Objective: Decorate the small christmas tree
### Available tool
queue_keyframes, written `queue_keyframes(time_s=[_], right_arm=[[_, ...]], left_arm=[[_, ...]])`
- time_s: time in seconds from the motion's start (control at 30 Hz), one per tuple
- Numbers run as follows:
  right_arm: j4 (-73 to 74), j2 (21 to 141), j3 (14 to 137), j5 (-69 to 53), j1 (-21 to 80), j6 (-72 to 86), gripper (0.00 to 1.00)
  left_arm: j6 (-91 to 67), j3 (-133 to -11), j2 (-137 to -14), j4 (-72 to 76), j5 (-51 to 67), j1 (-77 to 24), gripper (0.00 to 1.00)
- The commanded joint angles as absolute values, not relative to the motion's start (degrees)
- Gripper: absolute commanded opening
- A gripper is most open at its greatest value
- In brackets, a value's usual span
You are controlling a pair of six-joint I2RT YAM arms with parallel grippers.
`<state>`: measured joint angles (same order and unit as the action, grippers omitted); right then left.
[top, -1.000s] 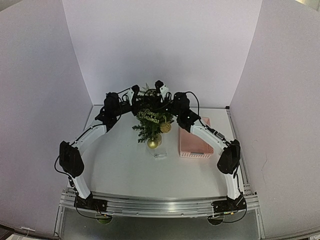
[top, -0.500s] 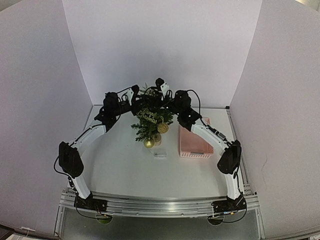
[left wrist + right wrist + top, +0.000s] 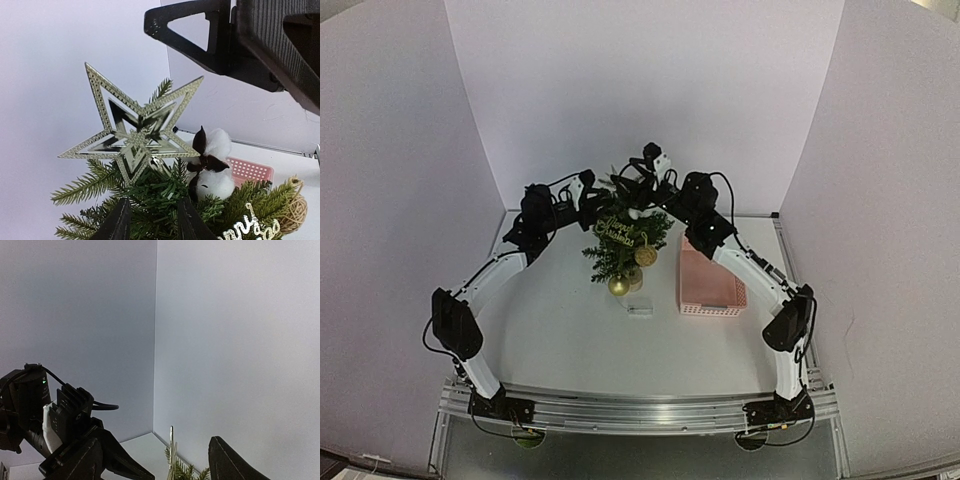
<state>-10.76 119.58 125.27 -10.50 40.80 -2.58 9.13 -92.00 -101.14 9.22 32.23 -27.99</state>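
The small christmas tree (image 3: 623, 243) stands at the table's middle back, carrying gold baubles (image 3: 618, 286) and a glittery script sign (image 3: 617, 228). A gold star (image 3: 135, 135) sits on its tip, beside a white cotton ornament (image 3: 215, 167). My left gripper (image 3: 153, 206) reaches in from the left (image 3: 600, 195), its fingers closed against the foliage just under the star. My right gripper (image 3: 152, 455) hangs above the treetop (image 3: 642, 172), jaws wide apart and holding nothing. The star shows edge-on (image 3: 171, 447) below it.
A pink basket (image 3: 710, 285) lies right of the tree, also seen in the left wrist view (image 3: 250, 171). A small clear plastic piece (image 3: 640, 310) lies in front of the tree. White walls enclose the table on three sides.
My right gripper has opened and lifted up and right, off the treetop, leaving the star there. The tree has swung from tilted to more upright. My left gripper has stayed at the top.
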Motion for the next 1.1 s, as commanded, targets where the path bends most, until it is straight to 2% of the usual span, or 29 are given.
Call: queue_keyframes(time_s=[0.0, 0.13, 0.3, 0.43, 0.57, 0.73, 0.9, 1.07], right_arm=[[-10.6, 113.2, 124.9, -10.0, 40.6, -1.8, 0.71], [-6.7, 109.4, 124.4, -6.1, 40.6, -0.8, 0.71], [1.2, 101.8, 120.8, 4.8, 38.5, 3.4, 0.71], [12.2, 97.6, 119.2, 13.8, 33.1, 9.4, 0.70], [20.1, 96.3, 115.7, 12.0, 22.1, 22.5, 0.69], [27.2, 104.1, 116.8, 0.7, 11.8, 33.7, 0.69], [37.6, 121.4, 131.1, -7.0, 11.1, 38.2, 0.70], [37.7, 134.3, 141.9, -15.2, 11.4, 45.8, 0.59]], left_arm=[[10.6, -91.3, -96.3, 9.9, 31.0, -27.3, 0.33], [11.4, -91.2, -94.8, 9.2, 30.2, -26.7, 0.35], [13.1, -91.0, -92.5, 7.7, 27.6, -25.7, 0.40], [15.4, -91.0, -91.0, 5.4, 22.9, -25.0, 0.47], [17.0, -91.9, -90.6, 2.7, 17.4, -24.2, 0.56], [18.3, -91.8, -90.3, -1.3, 11.8, -22.4, 0.68], [19.2, -88.3, -89.3, -2.9, 7.5, -20.1, 0.71], [17.9, -84.9, -89.1, -4.5, 4.4, -17.0, 0.76]])
